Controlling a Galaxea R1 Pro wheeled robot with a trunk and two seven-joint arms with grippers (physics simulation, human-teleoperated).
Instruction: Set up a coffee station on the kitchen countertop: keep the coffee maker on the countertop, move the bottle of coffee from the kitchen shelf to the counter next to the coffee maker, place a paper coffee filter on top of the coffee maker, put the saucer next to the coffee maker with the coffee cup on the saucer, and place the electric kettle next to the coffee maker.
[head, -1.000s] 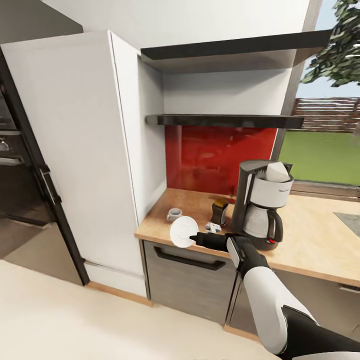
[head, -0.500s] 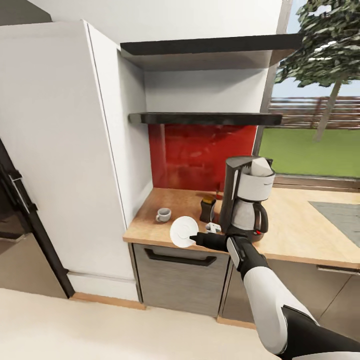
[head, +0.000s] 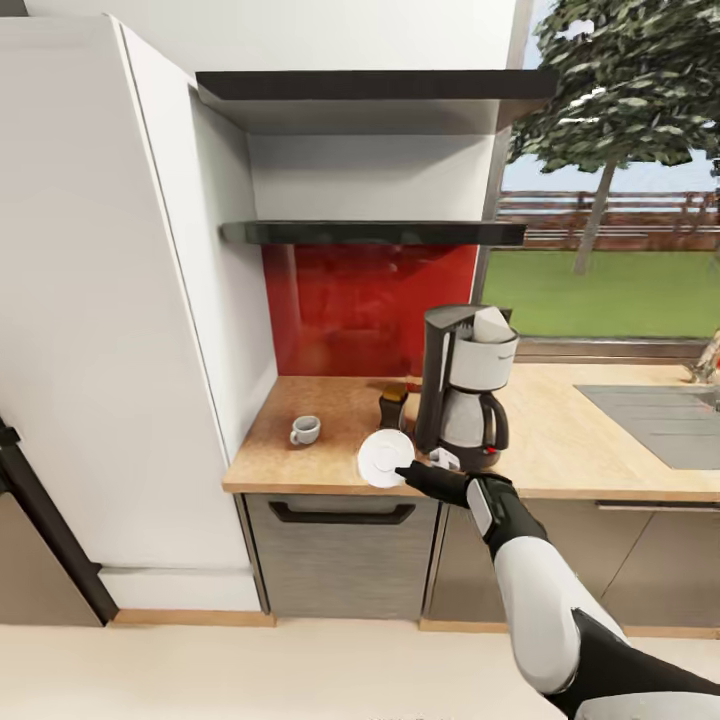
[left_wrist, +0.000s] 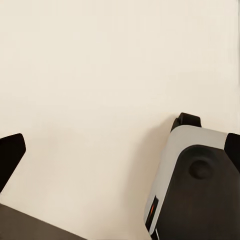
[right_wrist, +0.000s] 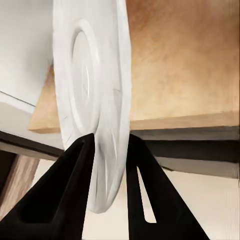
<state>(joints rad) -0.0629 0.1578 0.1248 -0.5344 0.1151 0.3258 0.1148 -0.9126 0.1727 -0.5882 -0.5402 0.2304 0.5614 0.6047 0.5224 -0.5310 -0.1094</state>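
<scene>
Saucer (right_wrist: 95, 100), stiff, thin, likely brittle and slick, sits edge-pinched in the right gripper (right_wrist: 107, 150), countertop (right_wrist: 190, 60) just beyond.

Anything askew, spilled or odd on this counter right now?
Nothing is spilled. The saucer stands out: it is tilted on edge, pinched at its rim in the right claw at the countertop's front edge. The coffee cup stands upright, apart.

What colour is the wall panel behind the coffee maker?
Glossy red; the wall panel behind the coffee maker shows best in the head view.
</scene>
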